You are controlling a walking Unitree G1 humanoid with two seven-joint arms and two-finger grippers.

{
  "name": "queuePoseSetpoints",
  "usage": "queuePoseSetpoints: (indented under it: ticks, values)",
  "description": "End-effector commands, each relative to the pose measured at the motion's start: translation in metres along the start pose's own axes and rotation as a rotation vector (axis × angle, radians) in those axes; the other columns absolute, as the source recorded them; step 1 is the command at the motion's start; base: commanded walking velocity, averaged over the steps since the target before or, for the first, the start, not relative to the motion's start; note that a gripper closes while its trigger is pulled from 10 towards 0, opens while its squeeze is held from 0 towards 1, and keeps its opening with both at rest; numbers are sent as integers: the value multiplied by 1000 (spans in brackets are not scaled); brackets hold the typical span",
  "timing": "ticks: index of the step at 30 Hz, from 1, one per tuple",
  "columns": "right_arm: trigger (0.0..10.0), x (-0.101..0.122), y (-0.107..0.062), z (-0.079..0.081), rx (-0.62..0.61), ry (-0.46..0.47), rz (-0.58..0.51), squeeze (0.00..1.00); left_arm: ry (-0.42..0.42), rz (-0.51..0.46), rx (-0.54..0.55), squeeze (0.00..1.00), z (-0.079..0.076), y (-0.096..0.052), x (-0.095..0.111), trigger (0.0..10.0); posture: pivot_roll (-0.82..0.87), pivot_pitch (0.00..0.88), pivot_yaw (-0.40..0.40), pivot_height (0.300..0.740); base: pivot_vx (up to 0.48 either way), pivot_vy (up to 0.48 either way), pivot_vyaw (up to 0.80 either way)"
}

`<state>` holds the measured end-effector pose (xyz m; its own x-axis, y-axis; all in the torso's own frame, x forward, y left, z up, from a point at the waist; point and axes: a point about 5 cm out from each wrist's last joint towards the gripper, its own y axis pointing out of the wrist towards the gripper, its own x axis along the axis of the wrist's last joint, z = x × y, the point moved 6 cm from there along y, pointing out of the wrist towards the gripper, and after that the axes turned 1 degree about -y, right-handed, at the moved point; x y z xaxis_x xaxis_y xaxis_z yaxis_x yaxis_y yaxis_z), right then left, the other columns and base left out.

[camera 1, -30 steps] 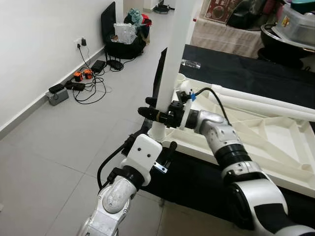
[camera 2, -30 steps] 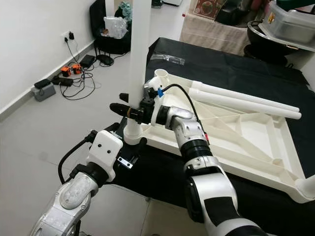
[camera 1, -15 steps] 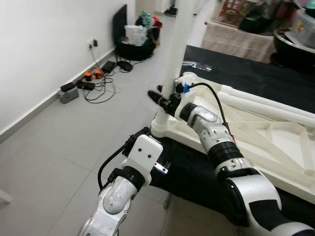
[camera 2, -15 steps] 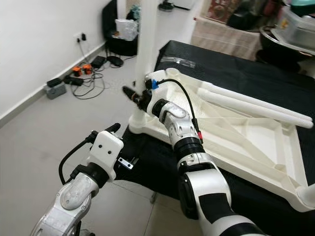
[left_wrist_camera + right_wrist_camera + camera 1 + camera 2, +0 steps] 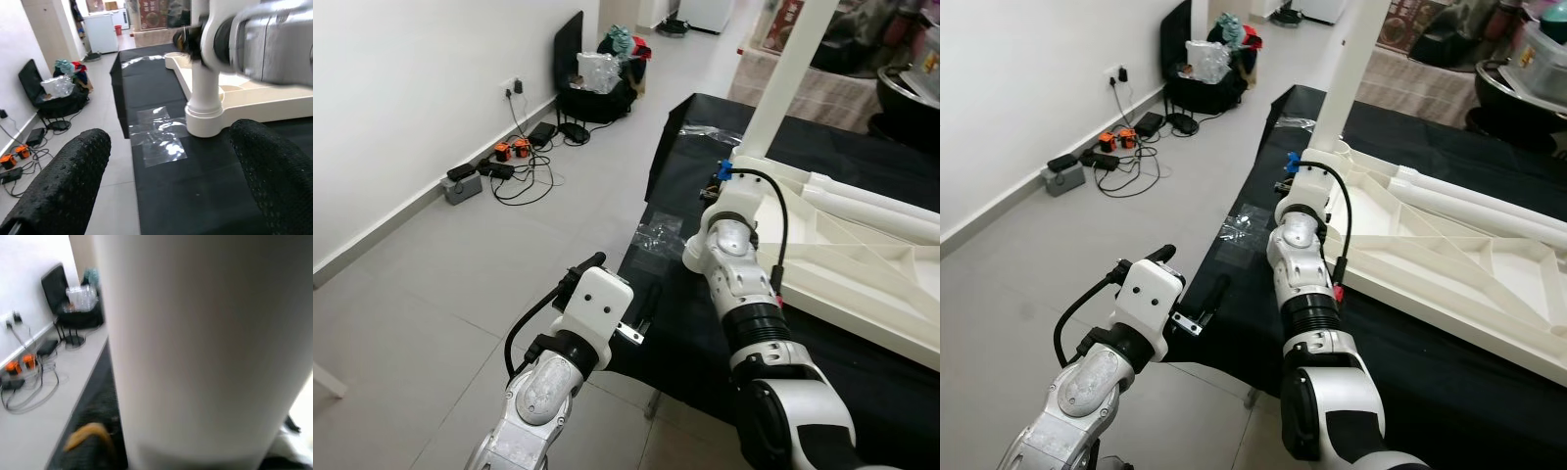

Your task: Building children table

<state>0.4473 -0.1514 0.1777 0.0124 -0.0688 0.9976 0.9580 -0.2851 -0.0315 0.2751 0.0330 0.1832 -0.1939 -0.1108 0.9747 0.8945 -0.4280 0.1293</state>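
The right claw (image 5: 188, 41) sat against the upright white table leg (image 5: 783, 83) at the near-left corner of the overturned white tabletop (image 5: 1449, 259); whether its fingers were clasped round the leg or merely beside it could not be told, the wrist view being taken up by the blurred white cylinder at close range. The tabletop lay underside up on the black cloth (image 5: 705, 343) covering the desk, its corner socket (image 5: 205, 115) standing just inside the desk's left edge, with further loose legs (image 5: 1489, 206) resting along the far side of the frame. The left claw (image 5: 168, 183) hung wide apart and empty at the desk's near-left corner, aimed at the socket. A sheet of clear plastic wrap (image 5: 159, 134) lay on the cloth just beside the socket.

Judged from this, the step in hand was shifting the tabletop inward on the desk by its standing leg. It would go best with the leg kept plumb in the socket and moved along level, not levered sideways, while the free claw steadied the tabletop corner as it slid on the cloth.
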Motion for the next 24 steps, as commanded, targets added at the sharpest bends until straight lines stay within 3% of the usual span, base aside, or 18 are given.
queuePoseSetpoints:
  ticks: [1, 3, 5, 6, 8, 11, 12, 15, 17, 19, 20, 23, 24]
  values:
    - [10000, -11, -1, 2, 25, 5, 35, 1000, -5, 4, -8, 0, -4, 0, -2, 10000, 73, 60, -131, 740, 0, 0, 0]
    - [10000, 4, 1, 14, 90, 19, -22, 1000, -5, 4, -10, 0, -4, 0, -1, 10000, 74, 59, -132, 740, 0, 0, 0]
    - [10000, 10, 2, 15, 95, 19, -42, 1000, -5, 4, -11, 0, -4, 0, -1, 10000, 74, 59, -132, 740, 0, 0, 0]
    - [10000, 16, 4, 21, 152, 22, -57, 0, -5, 5, -10, 0, -4, 0, -1, 10000, 74, 61, -130, 740, 0, 0, 0]
    - [10000, 20, 4, 25, 184, 17, -62, 0, -4, 5, -9, 0, -4, 0, -1, 10000, 74, 61, -130, 740, 0, 0, 0]
    - [10000, 30, -1, 54, 513, 216, -2, 0, -4, 4, -9, 0, -3, 1, -1, 10000, 75, 60, -131, 740, 0, 0, 0]
    - [10000, 35, -8, 64, 658, 230, -7, 0, -4, 3, -9, 0, -3, 1, -1, 10000, 74, 60, -130, 740, 0, 0, 0]
    - [10000, 39, -19, 72, 821, 208, -17, 0, -4, 1, -10, 0, -4, 2, 0, 10000, 74, 60, -130, 740, 0, 0, 0]
    - [10000, 39, -19, 72, 821, 208, -17, 0, -4, 1, -10, 0, -4, 2, 0, 10000, 74, 60, -130, 740, 0, 0, 0]
    - [10000, 35, -38, 78, 1051, 180, -13, 0, -5, 0, -10, 0, -4, 2, 0, 10000, 75, 59, -132, 740, 0, 0, 0]
    - [10000, 35, -38, 78, 1051, 180, -13, 0, -5, 0, -10, 0, -4, 2, 0, 10000, 75, 59, -132, 740, 0, 0, 0]
    - [10000, 29, -74, 84, 1399, 189, 8, 0, -4, 0, -10, 0, -3, 1, 0, 10000, 81, 62, -133, 740, 0, 0, 0]
    - [10000, 29, -74, 84, 1399, 189, 8, 0, -4, 0, -10, 0, -3, 1, 0, 10000, 81, 62, -133, 740, 0, 0, 0]
